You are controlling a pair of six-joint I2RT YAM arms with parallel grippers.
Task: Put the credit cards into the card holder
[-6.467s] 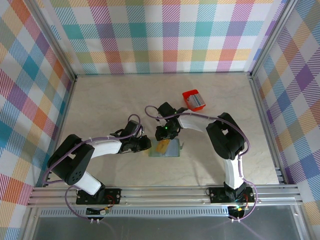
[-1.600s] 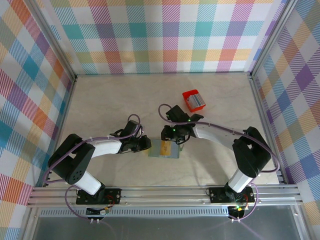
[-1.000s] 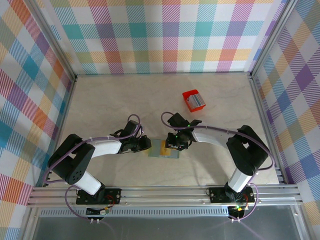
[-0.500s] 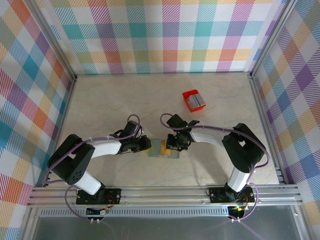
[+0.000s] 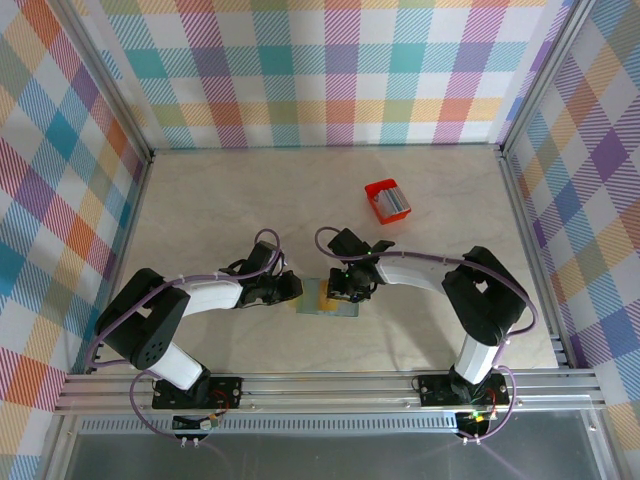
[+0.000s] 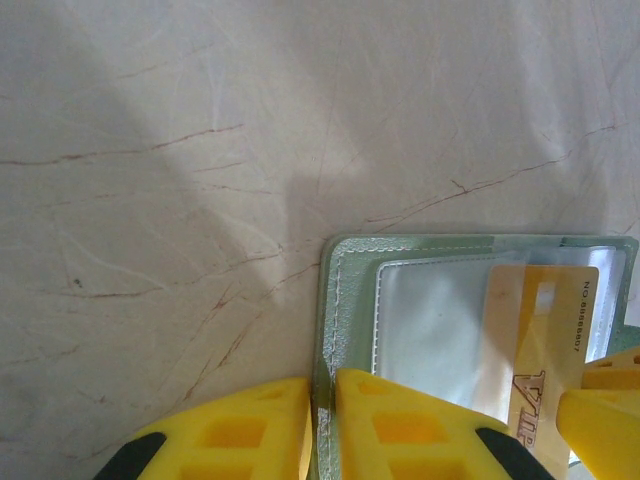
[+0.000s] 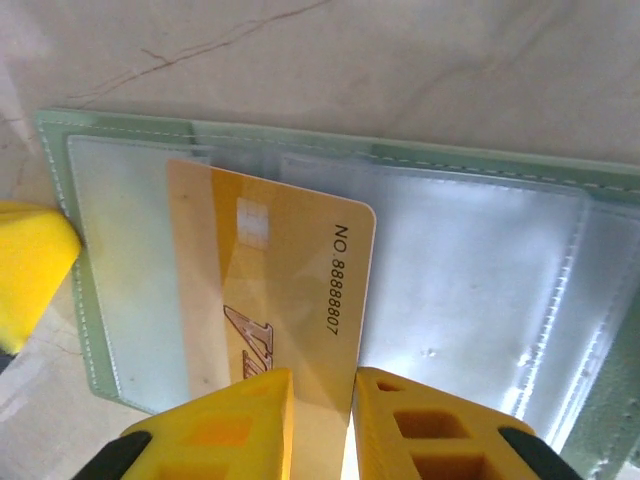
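On the pale marbled table, close in front of both arms, lies the small flat grey-green card holder; it is opened out flat with its clear plastic pockets facing up. The left gripper has its yellow fingers pressed together on the card holder's stitched left edge, pinning that edge between them. The right gripper comes in from the opposite side; its jaws are slightly apart at the near end of a gold-yellow plastic credit card printed with a number and dark lettering. The credit card lies slanted over the card holder's left panel, its far end reaching almost to the top seam; a strip along one long side looks paler, as though under the clear film, but whether it sits inside a pocket cannot be told. The right panel shows bare, shiny pockets. In the right wrist view a yellow fingertip of the left gripper sits at the card holder's left edge; in the overhead view the two grippers face each other across it, near one another. A small red open-topped box with something grey inside stands well apart, farther back and to the right; colourful plaid cloth walls enclose the table.
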